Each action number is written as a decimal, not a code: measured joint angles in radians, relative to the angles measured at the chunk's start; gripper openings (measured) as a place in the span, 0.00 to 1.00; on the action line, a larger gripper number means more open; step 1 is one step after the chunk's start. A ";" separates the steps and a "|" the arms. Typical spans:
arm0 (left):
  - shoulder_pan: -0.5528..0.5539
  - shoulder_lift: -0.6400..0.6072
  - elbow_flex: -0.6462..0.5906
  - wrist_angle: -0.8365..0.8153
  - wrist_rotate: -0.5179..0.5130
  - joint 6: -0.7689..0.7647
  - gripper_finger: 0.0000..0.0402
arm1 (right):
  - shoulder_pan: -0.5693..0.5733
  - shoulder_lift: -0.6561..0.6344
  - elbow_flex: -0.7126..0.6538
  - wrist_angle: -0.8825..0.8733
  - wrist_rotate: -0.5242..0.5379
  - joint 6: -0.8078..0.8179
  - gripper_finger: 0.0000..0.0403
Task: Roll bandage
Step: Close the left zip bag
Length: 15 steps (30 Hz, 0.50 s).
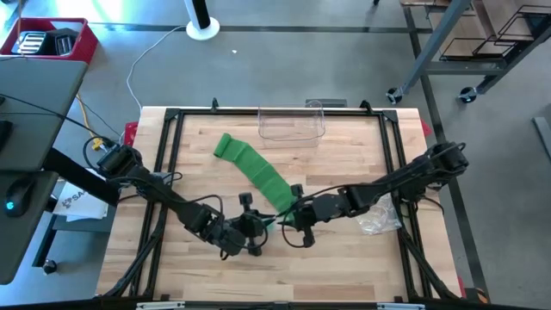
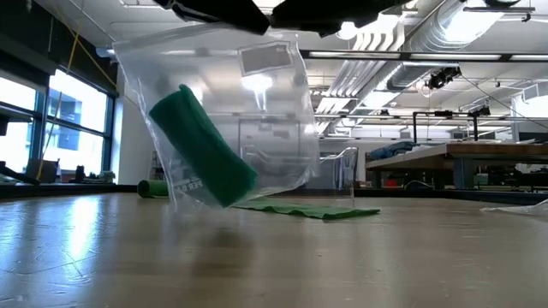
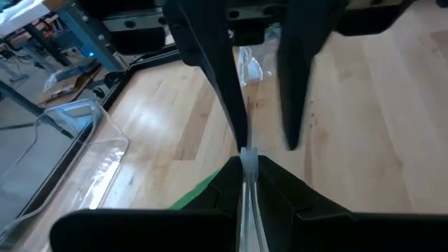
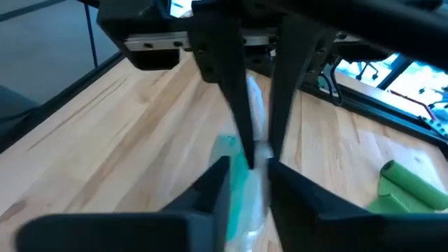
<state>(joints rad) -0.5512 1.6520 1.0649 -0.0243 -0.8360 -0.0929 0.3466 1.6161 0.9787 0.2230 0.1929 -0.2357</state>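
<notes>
Wood table (image 1: 344,267) | bagged bandage (image 2: 203,156) hangs from left jaws

You've got a pale wood table (image 1: 344,258), planked, with a soft sheen. That bag (image 2: 214,111) is clear glossy plastic, crinkled, with a green roll (image 2: 201,158) of matt cloth inside. The green bandage (image 1: 254,172) looks soft and woven. The box (image 1: 293,125) is clear hard plastic. The frame (image 1: 172,138) is black matt metal.

High view: straight down on the pale wooden slatted table (image 1: 344,267). Low view: level across it. Wrist views: close above; all share it.
</notes>
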 joint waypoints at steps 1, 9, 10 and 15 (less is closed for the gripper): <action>-0.001 0.000 0.000 -0.001 0.003 0.000 0.07 | 0.000 0.004 0.000 0.010 0.000 -0.001 0.17; -0.005 0.000 0.002 -0.045 0.020 -0.019 0.07 | 0.002 0.002 0.000 -0.009 0.044 0.006 0.01; -0.007 0.000 0.003 -0.060 0.018 -0.028 0.07 | 0.001 0.001 0.000 -0.017 0.047 0.009 0.01; -0.027 -0.001 0.003 -0.159 0.010 -0.090 0.07 | 0.010 -0.028 0.000 -0.084 0.089 0.018 0.00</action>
<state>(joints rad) -0.5783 1.6505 1.0683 -0.1838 -0.8259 -0.1830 0.3563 1.5885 0.9787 0.1393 0.2820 -0.2180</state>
